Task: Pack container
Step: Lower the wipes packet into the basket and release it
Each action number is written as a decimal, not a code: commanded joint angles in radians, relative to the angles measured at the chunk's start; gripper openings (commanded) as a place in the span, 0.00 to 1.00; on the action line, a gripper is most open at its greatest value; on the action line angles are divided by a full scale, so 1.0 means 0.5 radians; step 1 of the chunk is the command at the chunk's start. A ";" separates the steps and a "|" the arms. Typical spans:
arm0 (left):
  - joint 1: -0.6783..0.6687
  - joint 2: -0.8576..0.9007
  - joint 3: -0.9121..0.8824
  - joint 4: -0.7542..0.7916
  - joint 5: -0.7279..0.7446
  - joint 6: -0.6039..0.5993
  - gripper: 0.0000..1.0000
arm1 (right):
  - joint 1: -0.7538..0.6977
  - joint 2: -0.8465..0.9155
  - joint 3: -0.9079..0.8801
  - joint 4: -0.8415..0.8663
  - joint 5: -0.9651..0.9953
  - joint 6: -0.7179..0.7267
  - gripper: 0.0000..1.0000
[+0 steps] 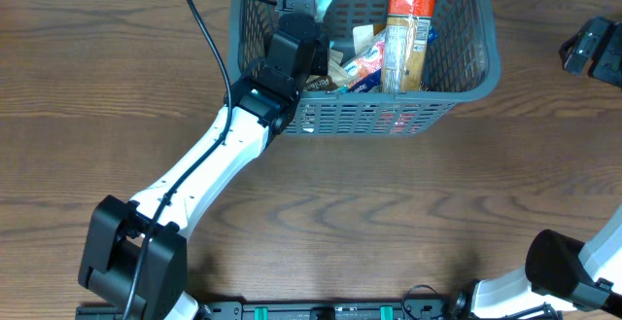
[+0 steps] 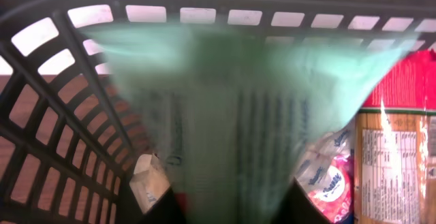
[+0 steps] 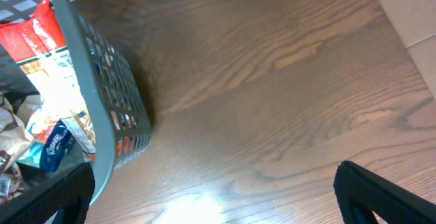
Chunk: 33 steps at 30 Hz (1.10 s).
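Note:
The container is a dark grey slotted basket at the table's far middle, holding several snack packets. My left gripper reaches down inside its left end. In the left wrist view a pale green packet hangs blurred between the left gripper's fingers, which stand a little apart on either side of it. The basket wall behind stays sharp. My right gripper is off to the basket's right, open, over bare wood.
A tall red and tan packet stands upright at the basket's right side, with small wrapped snacks beside it. The brown wooden table stretches in front. The right arm's base sits at the front right corner.

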 commanded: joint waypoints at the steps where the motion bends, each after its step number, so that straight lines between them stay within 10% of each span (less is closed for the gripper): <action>1: 0.001 -0.017 0.063 0.000 -0.038 0.013 0.33 | -0.008 0.002 -0.005 -0.006 -0.018 -0.025 0.99; 3: 0.001 -0.017 0.063 0.002 -0.039 0.058 0.52 | -0.008 0.002 -0.005 -0.006 -0.018 -0.025 0.99; 9: 0.001 -0.021 0.083 0.023 -0.040 0.198 0.63 | -0.008 0.002 -0.005 -0.006 -0.017 -0.026 0.99; 33: 0.001 -0.876 0.299 -0.442 -0.536 0.588 0.75 | -0.008 0.002 -0.005 -0.005 -0.018 -0.026 0.99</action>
